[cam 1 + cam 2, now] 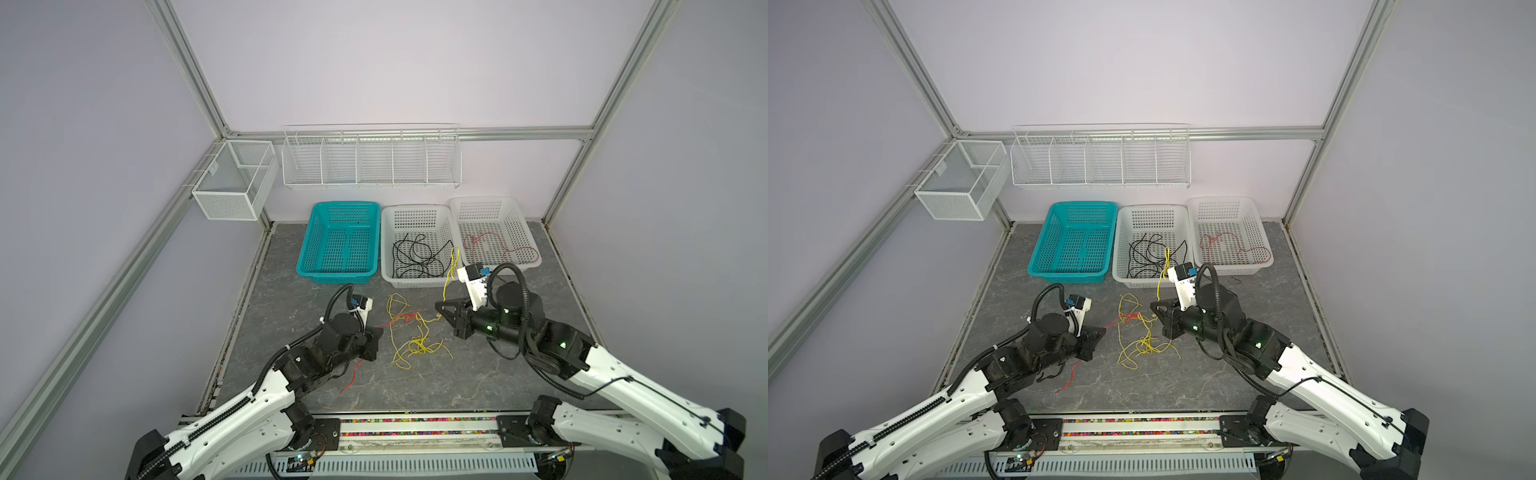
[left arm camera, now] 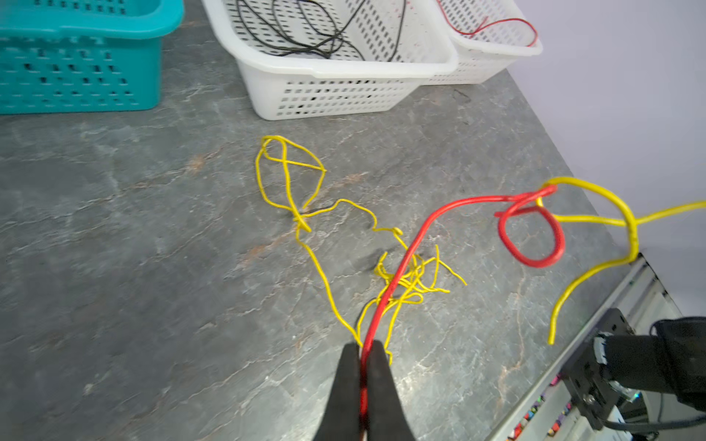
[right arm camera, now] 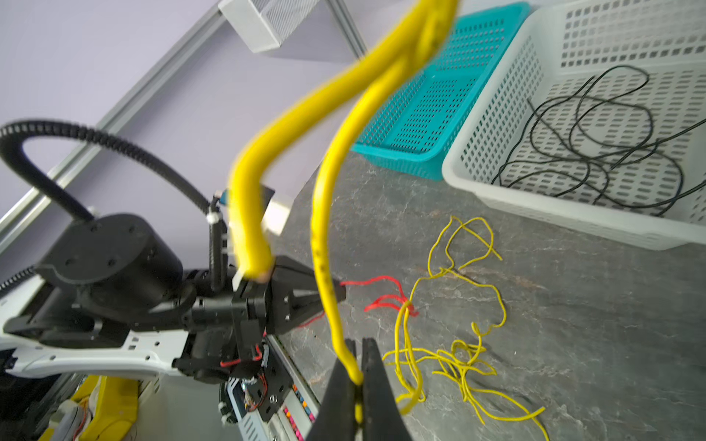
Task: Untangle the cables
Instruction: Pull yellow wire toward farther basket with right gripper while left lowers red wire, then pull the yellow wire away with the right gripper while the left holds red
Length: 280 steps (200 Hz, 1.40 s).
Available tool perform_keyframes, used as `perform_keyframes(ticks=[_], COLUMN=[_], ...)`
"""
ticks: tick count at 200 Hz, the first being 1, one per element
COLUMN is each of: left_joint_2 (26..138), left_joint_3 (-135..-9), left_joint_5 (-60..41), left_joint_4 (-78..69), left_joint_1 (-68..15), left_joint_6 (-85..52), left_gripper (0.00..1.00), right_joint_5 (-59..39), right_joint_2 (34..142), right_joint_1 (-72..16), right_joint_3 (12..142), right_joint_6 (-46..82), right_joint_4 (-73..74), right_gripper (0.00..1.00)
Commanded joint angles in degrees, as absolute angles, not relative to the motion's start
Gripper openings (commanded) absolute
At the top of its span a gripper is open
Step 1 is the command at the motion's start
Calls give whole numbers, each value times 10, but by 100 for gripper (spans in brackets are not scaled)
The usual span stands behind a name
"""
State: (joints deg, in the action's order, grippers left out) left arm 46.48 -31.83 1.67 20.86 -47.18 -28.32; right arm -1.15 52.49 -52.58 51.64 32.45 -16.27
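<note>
2 pinchers, both pressed shut on wire. My left gripper (image 2: 361, 349) pinches the red cable (image 2: 428, 225), and my right gripper (image 3: 359, 355) pinches a yellow cable (image 3: 324, 214). They hook together at a knot (image 1: 409, 318) in the middle of a top view, just above the yellow heap (image 1: 415, 345) on the grey table (image 1: 457, 386). These wires look light, thin and bendy, so I think they will slip and spring. I would hold close to the knot, not the loose ends.
</note>
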Motion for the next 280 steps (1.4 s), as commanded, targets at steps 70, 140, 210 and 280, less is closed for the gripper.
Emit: perform_keyframes(ticks=[70, 140, 210, 280], left_joint_2=[520, 499, 538, 537], left_joint_3=[-354, -348, -367, -359], left_joint_5=[80, 48, 16, 18], left_joint_4=[313, 253, 233, 215], left_joint_1=[-398, -398, -401, -401], left_joint_6=[-307, -344, -346, -344], left_gripper=[0, 0, 0, 0], right_joint_5=[33, -7, -21, -46], right_joint_2=[347, 368, 481, 617], right_joint_1=[-521, -513, -519, -537], right_joint_3=[471, 524, 525, 530], right_joint_6=[355, 313, 322, 333], right_joint_4=[-180, -240, -155, -76], right_gripper=[6, 6, 6, 6])
